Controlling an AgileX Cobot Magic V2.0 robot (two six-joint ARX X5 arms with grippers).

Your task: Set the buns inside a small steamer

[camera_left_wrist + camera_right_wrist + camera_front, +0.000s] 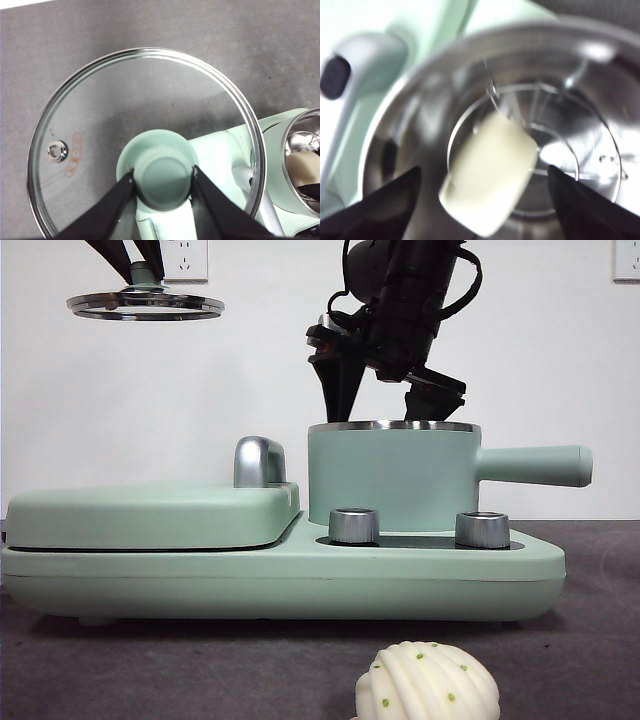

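The small steamer [390,475] stands lidless on the right of the mint-green cooker, its handle pointing right. My right gripper [385,405] reaches down inside its rim with the jaws wide open. In the right wrist view the smooth bun [490,180] shows blurred inside the steel pot [420,100], between my open jaws and touching neither. It also shows in the left wrist view [305,165]. The ridged bun [428,685] with green dots lies on the table in front. My left gripper [162,175] is shut on the green knob of the glass lid [145,305], held high at the left.
The flat lidded griddle [150,515] with its chrome handle [258,460] fills the cooker's left half. Two steel dials [353,525] [482,529] sit in front of the steamer. The table is dark grey, with a white wall behind.
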